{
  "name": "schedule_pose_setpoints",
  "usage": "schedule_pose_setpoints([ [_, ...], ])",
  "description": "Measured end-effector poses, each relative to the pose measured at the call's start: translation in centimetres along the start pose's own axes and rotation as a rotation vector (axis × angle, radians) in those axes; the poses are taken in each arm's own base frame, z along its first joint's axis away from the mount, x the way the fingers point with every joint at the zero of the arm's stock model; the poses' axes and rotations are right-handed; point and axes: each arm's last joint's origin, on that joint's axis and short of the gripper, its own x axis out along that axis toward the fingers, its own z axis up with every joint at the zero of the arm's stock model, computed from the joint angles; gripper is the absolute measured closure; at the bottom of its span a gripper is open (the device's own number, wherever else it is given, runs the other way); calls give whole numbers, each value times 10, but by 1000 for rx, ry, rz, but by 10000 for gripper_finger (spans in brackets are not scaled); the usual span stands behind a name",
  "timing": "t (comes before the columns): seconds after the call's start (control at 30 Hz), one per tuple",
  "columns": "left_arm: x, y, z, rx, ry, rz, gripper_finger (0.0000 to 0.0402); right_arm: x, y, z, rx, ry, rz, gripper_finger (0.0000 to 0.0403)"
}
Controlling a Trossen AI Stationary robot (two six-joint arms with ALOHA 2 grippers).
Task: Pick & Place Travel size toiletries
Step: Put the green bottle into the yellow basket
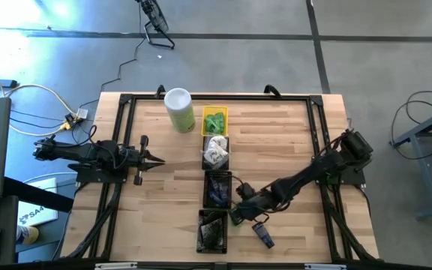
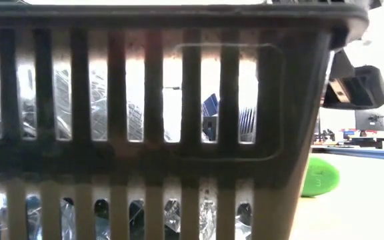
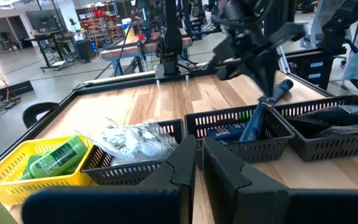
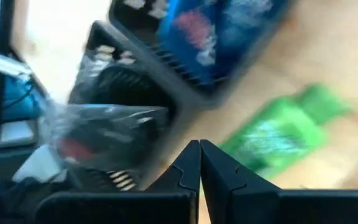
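Note:
Toiletries sit in a row of small trays: green bottles in a yellow tray (image 1: 214,120), white clear-wrapped pieces (image 1: 216,152), dark blue packets (image 1: 217,187), and dark wrapped pieces in the nearest black tray (image 1: 212,231). One green bottle (image 4: 278,130) lies on its side on the wood right of the trays. A blue bottle (image 1: 263,235) lies flat near the front edge. My right gripper (image 4: 199,149) is shut, slanting down over the wood between the black trays and the green bottle, nothing between its fingers. My left gripper (image 3: 199,152) waits shut at the table's left, pointing level at the trays.
A tall pale-green canister with a white lid (image 1: 179,110) stands at the back, left of the yellow tray. In the low view a black slatted basket wall (image 2: 152,133) fills the picture, with the green bottle (image 2: 319,177) beside it. Bare wood lies left and right of the trays.

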Motion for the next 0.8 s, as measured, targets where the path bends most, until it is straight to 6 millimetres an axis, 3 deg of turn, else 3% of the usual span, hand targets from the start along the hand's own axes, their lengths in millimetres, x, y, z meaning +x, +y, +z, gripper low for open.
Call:
schedule_pose_setpoints([
  [0.33,0,0,0,0,-1,0,378,7,13,2,-13,39,-108,400],
  [0.57,0,0,0,0,0,0,378,25,4,-2,-7,99,-149,400],
  [0.8,0,0,0,0,-1,0,378,24,1,-2,-17,70,-189,400],
])
